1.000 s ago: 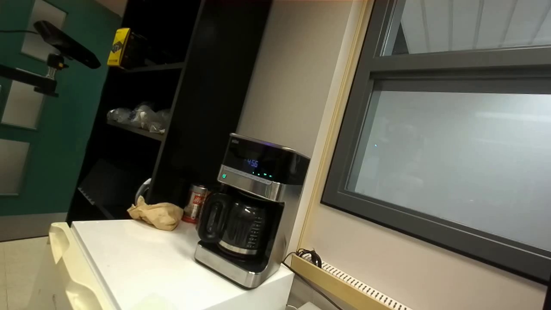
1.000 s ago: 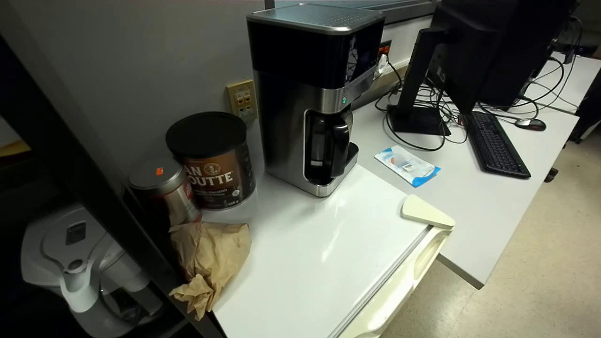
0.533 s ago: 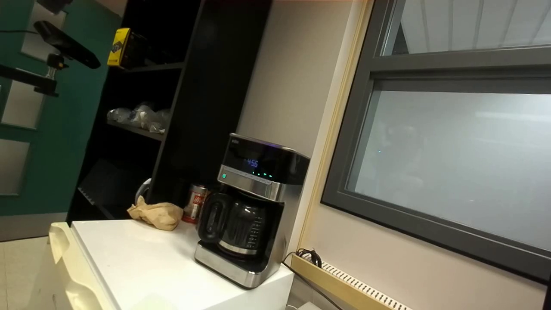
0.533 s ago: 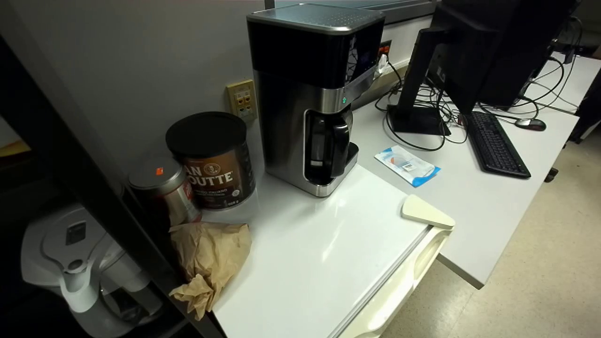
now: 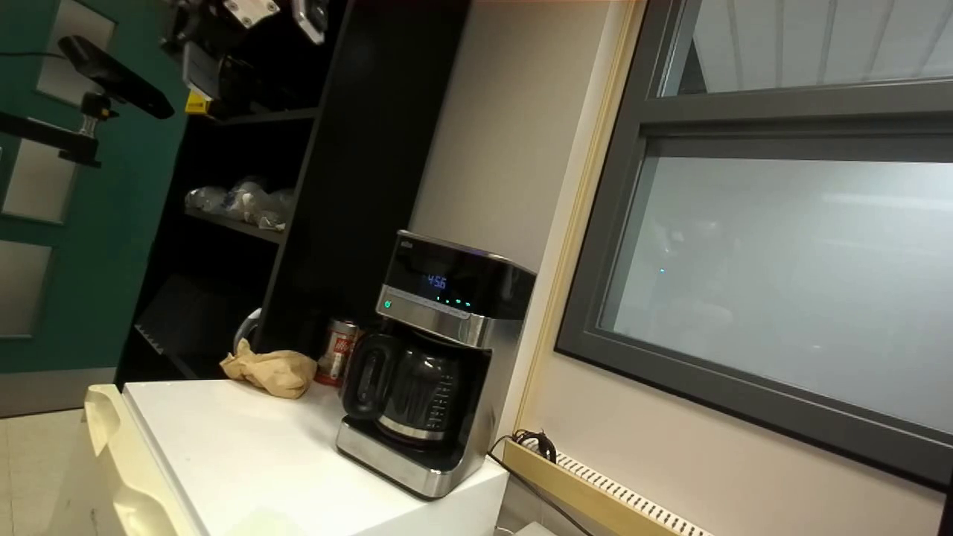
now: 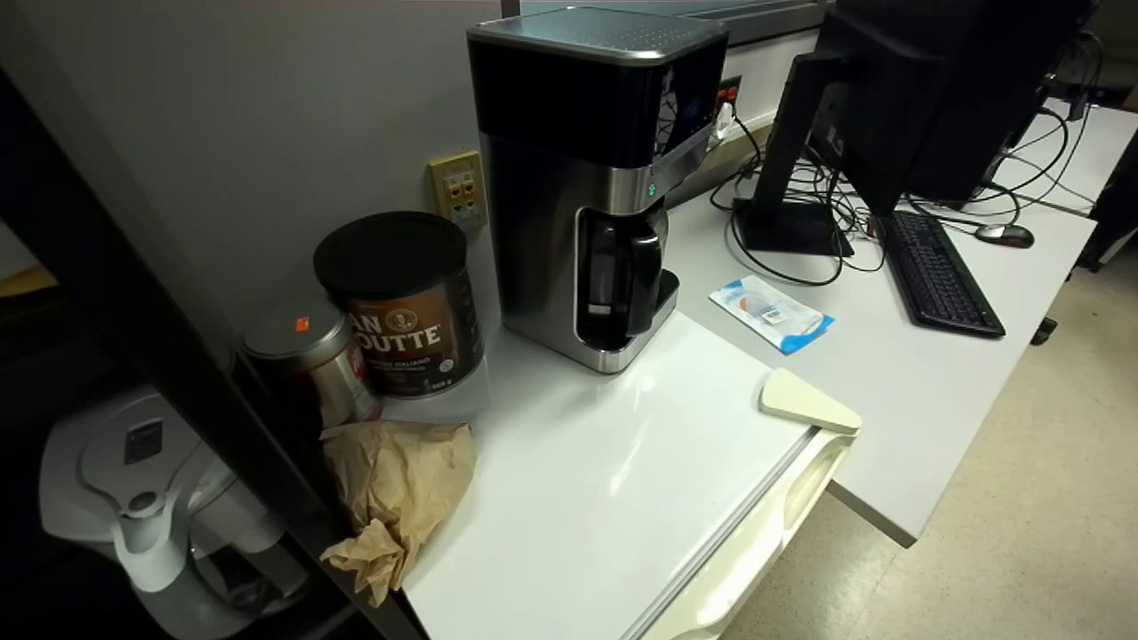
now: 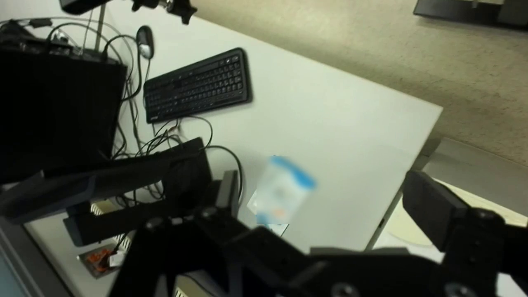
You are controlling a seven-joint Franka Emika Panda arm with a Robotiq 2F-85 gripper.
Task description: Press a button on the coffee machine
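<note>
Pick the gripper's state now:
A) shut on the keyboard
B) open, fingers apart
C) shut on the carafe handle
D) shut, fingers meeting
B: in the wrist view the gripper has its fingers spread wide, with the desk showing between them.

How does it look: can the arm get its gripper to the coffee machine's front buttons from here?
Probably yes: in an exterior view, nothing blocks the front of the coffee machine, and the open gripper hangs higher, apart from it. Reach can't be confirmed.
</note>
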